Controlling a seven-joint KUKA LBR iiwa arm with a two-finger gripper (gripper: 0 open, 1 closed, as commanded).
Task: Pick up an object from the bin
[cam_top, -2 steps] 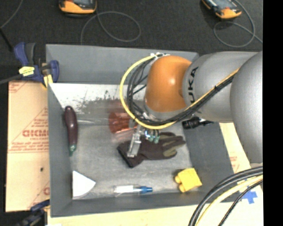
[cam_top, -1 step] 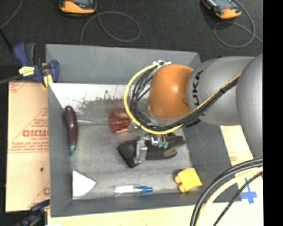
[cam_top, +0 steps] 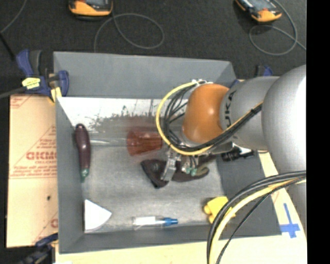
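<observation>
Beneath the hand (cam_top: pixel 170 169) lay a dark lump (cam_top: pixel 152 173), the hand set low apparently to grasp it; a reddish cup (cam_top: pixel 143 142) sat just beyond. Hand's opening could not be told.

A dark, matte floor (cam_top: pixel 154 20) surrounds the grey metal bin (cam_top: pixel 142 58). Thin cables (cam_top: pixel 135 47) lie across it in loose loops beyond the bin's far side. Two orange-and-black devices (cam_top: pixel 90 6) (cam_top: pixel 259 9) sit at the top edge, well apart. A pale surface (cam_top: pixel 154 255) runs along the bin's near side. Overhead light gleams off the bin's bottom along its far edge.
</observation>
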